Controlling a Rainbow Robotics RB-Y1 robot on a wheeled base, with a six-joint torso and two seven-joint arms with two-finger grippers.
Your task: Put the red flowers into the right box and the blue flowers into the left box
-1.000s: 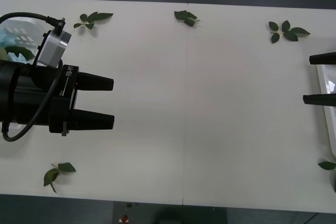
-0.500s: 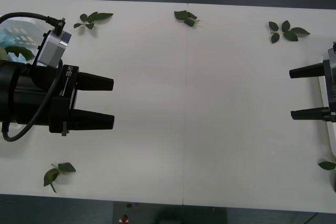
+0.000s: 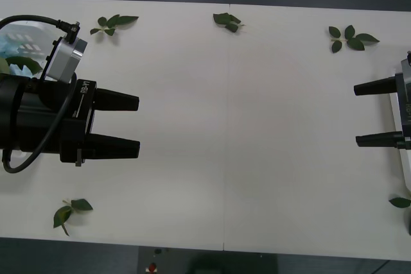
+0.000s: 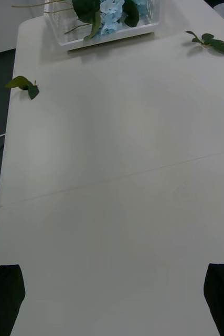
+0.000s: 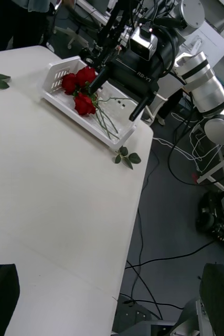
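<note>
Resting in their trays at opposite ends of the table (image 3: 244, 126), the flowers look sorted already, which would explain why nothing lies between the arms. The red flowers (image 5: 79, 89) lie in the right box (image 5: 56, 79), heads bunched toward one end and thin green stems trailing toward the other; three heads can be counted in the left wrist view. The blue flowers (image 4: 112, 11) sit with their big green leaves in the left box (image 4: 109, 37), seen across the table from the right wrist camera; in the front view a corner of that box (image 3: 26, 33) shows behind the left arm. Only loose leaf sprigs (image 3: 350, 36) are scattered on the white top, near its edges, and these are no part of the sorting.

The left gripper (image 3: 125, 125) hangs over the left part of the table, its black arm lying roughly level and pointing toward the middle, jaws spread with nothing between them. The right gripper (image 3: 376, 112) reaches in from the right edge, just beside the rim of the right box (image 3: 401, 158), pointing back toward the other arm; its jaws are likewise spread and empty. Both face each other well apart, neither touching anything. Judged from this layout, the task appears complete or nearly so, and the arms seem to be in a neutral pose, clear of both boxes.
</note>
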